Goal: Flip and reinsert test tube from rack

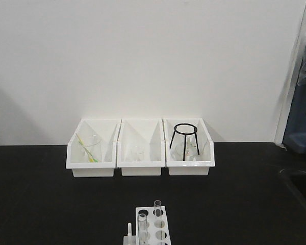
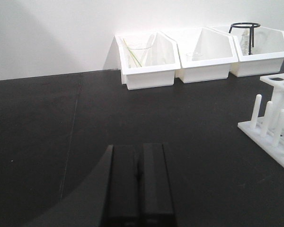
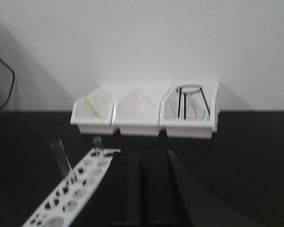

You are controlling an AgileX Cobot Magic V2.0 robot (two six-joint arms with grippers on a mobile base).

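Tubes [image 1: 142, 225] stand upright in the rack [image 1: 152, 227] on the black tabletop [image 1: 51, 199]. Left end effector [image 2: 138, 182] and right end effector [image 3: 142, 187] are both closed together, empty.

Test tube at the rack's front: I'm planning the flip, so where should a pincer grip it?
Grip the front test tube on the bare glass above the rack, coming from above or the side. It stands upright, its lower part sunk in a hole, probably leaving only that length free.
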